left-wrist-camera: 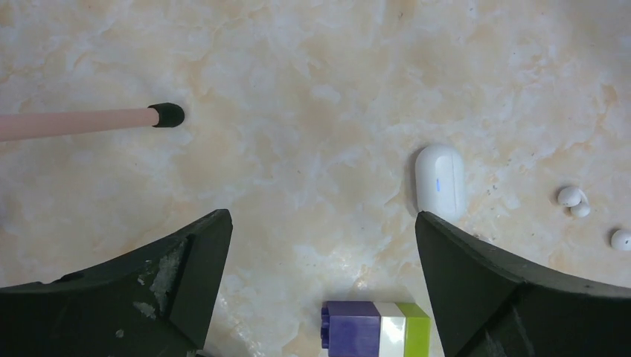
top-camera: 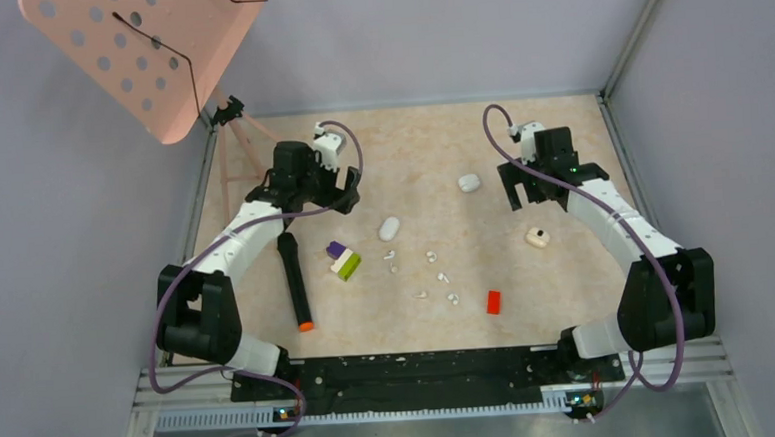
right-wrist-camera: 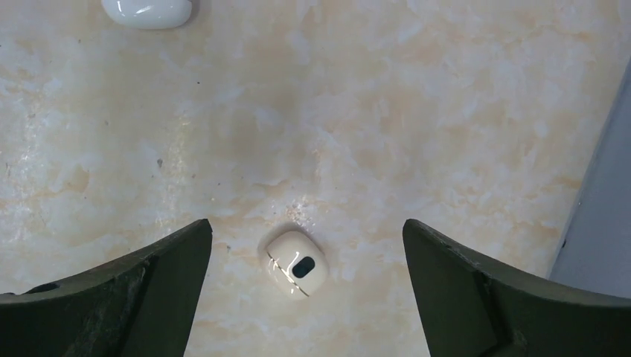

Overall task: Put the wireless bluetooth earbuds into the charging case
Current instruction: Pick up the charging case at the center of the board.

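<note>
Earbuds [top-camera: 443,276] scattered mid-counter [top-camera: 568,299], whole group seen from top only, left fingers [left-wrist-camera: 171,297] apart over white case [left-wrist-camera: 439,181], its blue mark visible only at wrist, right fingers [right-wrist-camera: 134,297] apart over cream case [right-wrist-camera: 296,264]

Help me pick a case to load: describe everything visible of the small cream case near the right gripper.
The cream case is a small, rounded, glossy pebble, plastic by its look, with a dark oval mark on its top face and a thin seam curving along one side. Whether it is shut is unclear. It lies alone on the marbled table, touching nothing else, below the open right gripper, which is clear of it.
</note>
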Tool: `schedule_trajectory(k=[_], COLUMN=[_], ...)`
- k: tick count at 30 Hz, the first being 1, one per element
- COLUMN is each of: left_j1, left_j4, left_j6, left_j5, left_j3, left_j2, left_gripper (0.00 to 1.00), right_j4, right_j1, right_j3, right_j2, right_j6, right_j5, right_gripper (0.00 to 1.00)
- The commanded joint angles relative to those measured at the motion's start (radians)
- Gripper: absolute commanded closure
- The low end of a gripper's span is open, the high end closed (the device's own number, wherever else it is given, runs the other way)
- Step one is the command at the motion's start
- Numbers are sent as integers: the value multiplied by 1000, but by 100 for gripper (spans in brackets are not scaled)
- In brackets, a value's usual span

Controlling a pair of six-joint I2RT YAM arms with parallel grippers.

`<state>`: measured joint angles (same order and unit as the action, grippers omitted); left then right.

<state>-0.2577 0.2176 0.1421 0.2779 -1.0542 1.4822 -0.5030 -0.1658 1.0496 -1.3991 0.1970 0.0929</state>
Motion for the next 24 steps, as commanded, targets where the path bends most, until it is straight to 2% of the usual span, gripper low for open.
schedule_trajectory(k=[1, 3, 6, 10, 15, 18, 24], left_j1=[-9, -12, -14, -25, -24, -26, -26], left_j4=[-17, 1, 53, 63, 66, 57, 83], left_j6=[-56, -16, 123, 166, 192, 171, 157], left_j5=[28, 75, 174, 119, 159, 189, 200], left_j3=[-36, -33, -39, -33, -27, -27, -56], left_j2=[1, 1, 2, 9, 4, 12, 26], left_gripper=[1, 1, 6, 9, 9, 9, 10], right_j4=[43, 0, -144, -178, -165, -159, -68], right_j1=[7, 7, 7, 36, 140, 205, 241], right_j3=[60, 103, 178, 177, 128, 103, 55], right_j2=[-9, -33, -77, -108, -158, -214, -295], right_j6=[38, 133, 307, 412, 569, 683, 780], right_j5=[-6, -81, -242, -262, -254, -232, -182], right_gripper=[1, 2, 9, 10, 10, 16, 18])
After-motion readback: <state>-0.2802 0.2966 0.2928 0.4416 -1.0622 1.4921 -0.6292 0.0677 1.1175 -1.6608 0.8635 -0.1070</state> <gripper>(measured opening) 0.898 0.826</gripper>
